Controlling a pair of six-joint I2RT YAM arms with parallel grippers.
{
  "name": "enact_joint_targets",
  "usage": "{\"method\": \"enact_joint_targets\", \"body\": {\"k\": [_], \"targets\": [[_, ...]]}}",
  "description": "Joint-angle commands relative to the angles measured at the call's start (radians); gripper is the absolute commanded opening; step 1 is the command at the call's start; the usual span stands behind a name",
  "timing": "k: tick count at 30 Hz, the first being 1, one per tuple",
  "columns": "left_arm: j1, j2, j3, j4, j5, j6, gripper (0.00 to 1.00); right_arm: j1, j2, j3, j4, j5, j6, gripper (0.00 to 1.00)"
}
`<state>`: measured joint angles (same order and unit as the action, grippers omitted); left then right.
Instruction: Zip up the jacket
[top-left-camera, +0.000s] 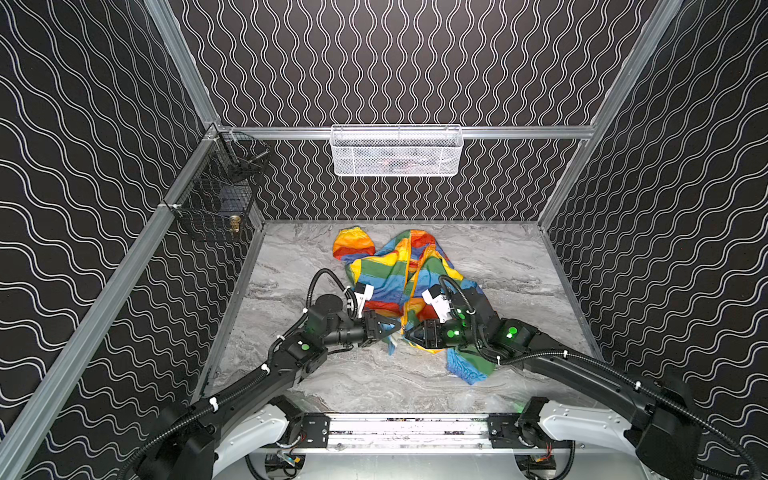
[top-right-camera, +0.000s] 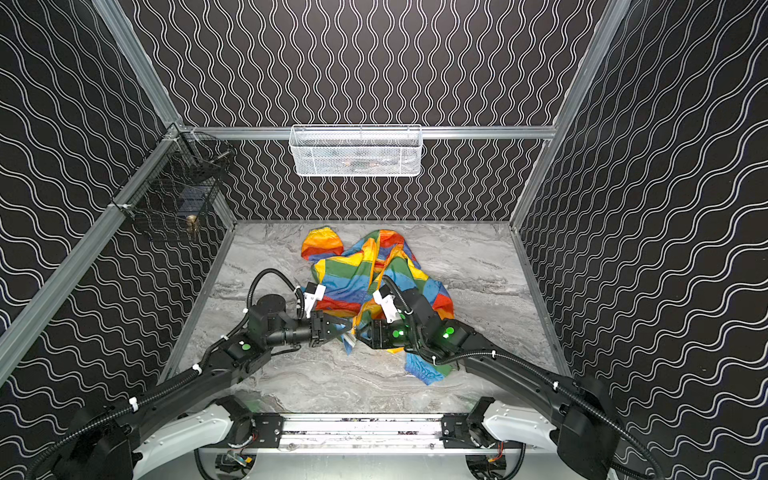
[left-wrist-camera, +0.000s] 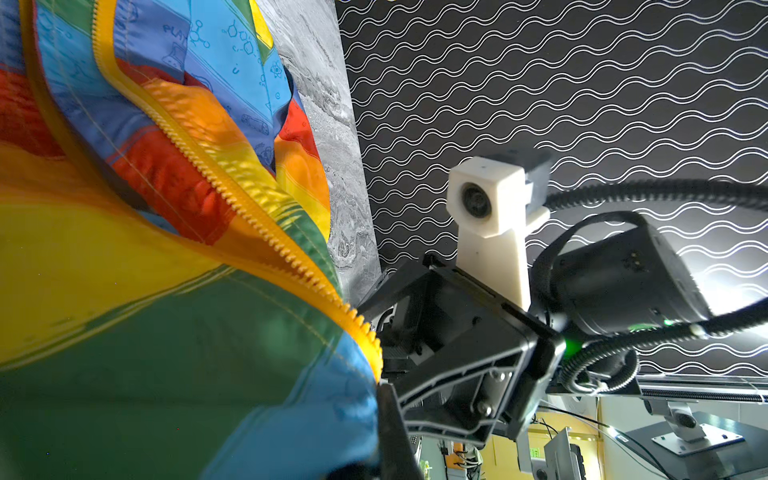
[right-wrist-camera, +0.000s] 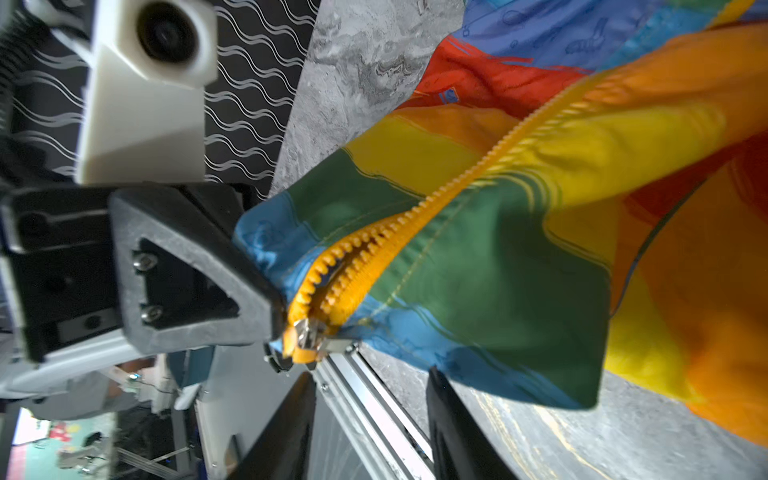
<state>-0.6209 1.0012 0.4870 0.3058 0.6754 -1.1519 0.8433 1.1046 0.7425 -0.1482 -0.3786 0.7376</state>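
Note:
The rainbow-striped jacket lies crumpled on the marble table, its orange zipper band running towards me. My left gripper is shut on the jacket's blue bottom hem right beside the zipper's end; in the left wrist view one finger presses against blue cloth. The metal zipper slider sits at the bottom of the orange teeth. My right gripper hangs just short of the slider, its fingers apart with nothing between them.
A white mesh basket hangs on the back wall and a black wire basket on the left wall. A sleeve trails under the right arm. A metal rail runs along the table's front edge.

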Motion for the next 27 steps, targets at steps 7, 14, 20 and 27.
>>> {"method": "enact_joint_targets", "body": {"k": [7,14,20,27], "targets": [[0.001,0.028,-0.035,0.2,0.019,-0.024,0.0,-0.004,-0.104,-0.165,0.407,-0.011,0.413,0.5],[0.002,0.049,-0.053,0.315,0.016,-0.044,0.0,-0.004,-0.132,-0.211,0.477,0.025,0.527,0.54],[0.002,0.041,-0.065,0.351,0.009,-0.057,0.0,-0.004,-0.137,-0.236,0.551,0.053,0.58,0.56],[0.002,0.03,-0.074,0.369,0.006,-0.064,0.0,-0.004,-0.102,-0.236,0.614,0.04,0.608,0.54]]}}
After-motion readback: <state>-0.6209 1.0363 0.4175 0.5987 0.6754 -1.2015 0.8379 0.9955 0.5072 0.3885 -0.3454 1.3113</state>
